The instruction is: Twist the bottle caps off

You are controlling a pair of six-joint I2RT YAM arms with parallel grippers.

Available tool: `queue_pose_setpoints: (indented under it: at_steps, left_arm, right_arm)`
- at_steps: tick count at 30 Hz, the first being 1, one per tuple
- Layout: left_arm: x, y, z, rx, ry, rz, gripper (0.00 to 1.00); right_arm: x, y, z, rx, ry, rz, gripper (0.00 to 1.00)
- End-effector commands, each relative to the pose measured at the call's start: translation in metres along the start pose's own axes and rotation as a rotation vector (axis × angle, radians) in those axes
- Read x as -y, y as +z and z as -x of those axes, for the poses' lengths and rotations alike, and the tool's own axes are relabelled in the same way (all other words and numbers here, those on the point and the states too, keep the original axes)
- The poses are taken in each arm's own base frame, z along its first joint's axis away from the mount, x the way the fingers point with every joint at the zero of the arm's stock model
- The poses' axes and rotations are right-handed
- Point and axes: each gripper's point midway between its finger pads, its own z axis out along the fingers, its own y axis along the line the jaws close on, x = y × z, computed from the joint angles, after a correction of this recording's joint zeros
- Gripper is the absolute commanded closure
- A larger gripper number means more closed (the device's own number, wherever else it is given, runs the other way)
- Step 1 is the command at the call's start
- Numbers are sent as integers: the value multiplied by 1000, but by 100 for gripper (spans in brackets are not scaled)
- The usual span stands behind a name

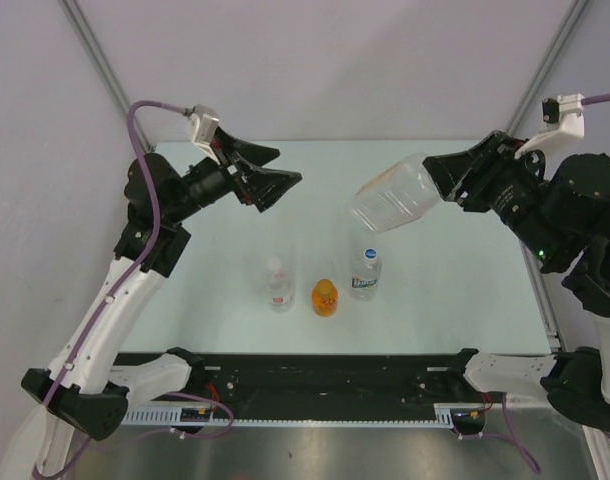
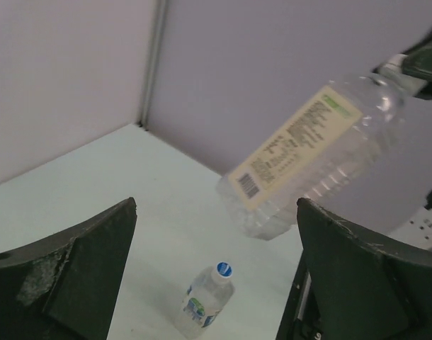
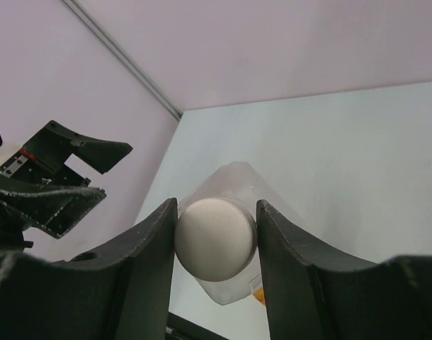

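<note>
1. The orange bottle point(image 1: 325, 298) stands upright on the table point(image 1: 465, 300), in the row nearest to the arm bases. Its orange cap point(image 1: 325, 285) is on it.
2. Just to the left of the orange bottle stands the red bottle point(image 1: 279, 285), small and clear with a red label. It is upright, with a white cap point(image 1: 275, 263) on top. The two bottles do not touch.
3. Just to the right of the orange bottle, and a little farther back, stands the blue bottle point(image 1: 365, 275), clear with a blue label. It is upright and its blue cap point(image 2: 224, 269) sits on the neck.
4. Beyond the orange bottle and to its right, the jug point(image 1: 395, 195) hangs in the air, apart from the table. It is tilted: the bottom points down and left, toward the row of bottles, and the neck points up and right. It has a pale label with a barcode.
5. The right gripper point(image 3: 217, 212) is clenched on the jug cap point(image 3: 216, 241). In the right wrist view the two black fingers press on both sides of this round white cap, which is on the jug neck.
6. The left gripper point(image 1: 288, 166) is raised beyond the orange bottle and to its left. It is released: the fingers stand wide apart with nothing between them. It points toward the jug but is well apart from it.
7. Farthest from the orange bottle is the pale wall point(image 1: 335, 60), behind the table.
</note>
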Motion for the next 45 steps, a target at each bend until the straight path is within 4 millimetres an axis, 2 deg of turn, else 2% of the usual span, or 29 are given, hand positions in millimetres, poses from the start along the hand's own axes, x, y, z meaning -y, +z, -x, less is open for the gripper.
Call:
queue_pose_setpoints:
  at_steps: [1, 2, 3, 4, 5, 6, 8, 9, 10, 11, 12, 13, 14, 15, 16, 22, 25, 27, 29, 33, 38, 42, 45]
  left_arm:
    - [57, -4, 22, 19, 104, -322, 0]
    - [58, -5, 22, 14, 109, -343, 0]
    - [56, -4, 24, 17, 111, -363, 0]
    - [57, -6, 25, 14, 114, -384, 0]
    - [53, -9, 19, -13, 111, -411, 0]
    - [56, -12, 22, 0, 107, -436, 0]
    - [47, -17, 16, -14, 60, -439, 0]
    - [49, -20, 20, 12, 94, -461, 0]
    - [48, -21, 18, 14, 91, -467, 0]
    - [46, -23, 11, -2, 72, -476, 0]
    - [47, -23, 10, 2, 87, -493, 0]
    - [44, -21, 6, -8, 75, -496, 0]
    - [42, -20, 4, -19, 52, -501, 0]
    - [43, -20, 3, -25, 56, -512, 0]
    - [41, -18, 1, -33, 47, -514, 0]
    - [35, -15, 4, -23, 12, -470, 0]
    - [30, -13, 0, -29, 31, -422, 0]
    - [34, -17, -2, -25, 37, -416, 0]
    - [36, -17, -10, -46, 37, -413, 0]
    - [38, -3, -25, -145, 14, -431, 0]
    - [49, 1, -29, -188, -38, -503, 0]
    - [53, 9, -45, -265, -108, -544, 0]
    - [65, 13, -59, -319, -139, -609, 0]
  right_arm:
    - [-30, 8, 4, -55, 27, 167, 100]
    - [-41, 10, -8, -123, 35, 249, 100]
    - [-30, 18, -3, -121, 77, 231, 100]
    - [-30, 28, -9, -148, 99, 260, 100]
    - [-38, 24, -15, -211, 127, 351, 100]
    - [-33, 29, -15, -217, 158, 349, 100]
    - [-39, 35, -26, -269, 165, 399, 100]
    - [-39, 38, -28, -287, 201, 411, 100]
    - [-52, 34, -27, -302, 206, 513, 100]
    - [-48, 42, -37, -338, 233, 518, 100]
    - [-53, 39, -29, -306, 256, 554, 100]
    - [-53, 38, -29, -311, 267, 589, 100]
    - [-43, 46, -44, -354, 312, 586, 100]
    - [-49, 41, -35, -311, 296, 650, 100]
    - [-46, 41, -39, -338, 319, 665, 100]
    - [-33, 46, -51, -316, 289, 666, 100]
    - [-33, 46, -55, -324, 286, 673, 100]
    - [-33, 46, -57, -323, 267, 680, 100]
    - [-31, 48, -60, -334, 272, 682, 100]
    - [-38, 49, -64, -358, 252, 734, 100]
    - [-39, 48, -78, -400, 219, 751, 100]
    - [-40, 49, -80, -406, 209, 760, 100]
    - [-42, 51, -80, -406, 213, 768, 100]
